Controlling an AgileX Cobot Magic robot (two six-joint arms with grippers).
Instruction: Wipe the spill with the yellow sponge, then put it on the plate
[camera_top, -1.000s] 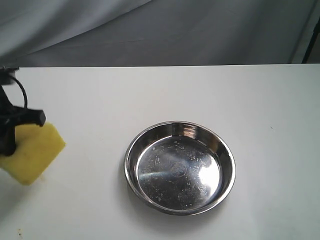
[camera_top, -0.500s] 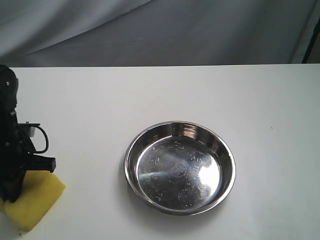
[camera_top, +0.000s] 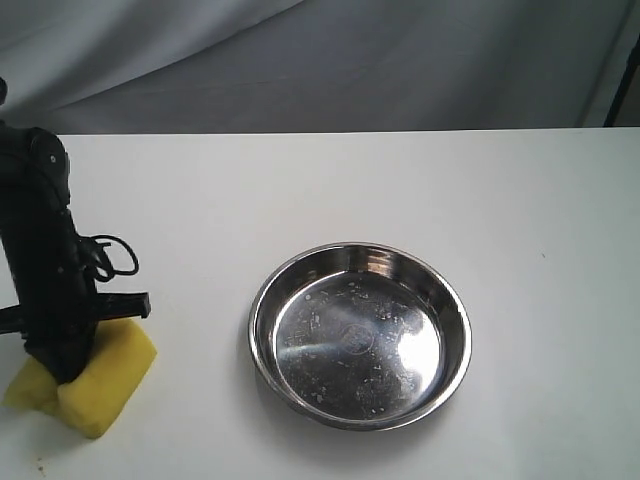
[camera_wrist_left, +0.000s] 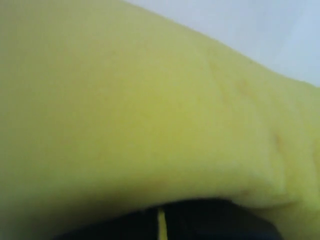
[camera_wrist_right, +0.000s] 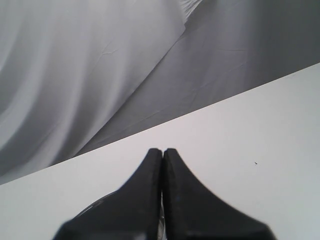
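**Wiping at the counter's left side, sponge not yet on the plate**

My left jaws are closed on the yellow sponge (camera_top: 105, 385) and press it down onto the counter (camera_top: 330, 185); the foam bulges out on either side of my left arm (camera_top: 45, 270) and fills the left wrist view. I can see no spill beyond a small brownish spot just in front of the sponge, so the rest is either under the sponge or already taken up, and I judge the wipe to be underway or nearly done. The carry to the stainless-steel plate (camera_top: 258, 322), which sits empty and well apart toward the middle, is left to do. The sponge is pinched and folded in the jaws, its right half slanting toward the back right, one corner pointing at the near edge. My right jaws are closed on nothing, up off the counter.
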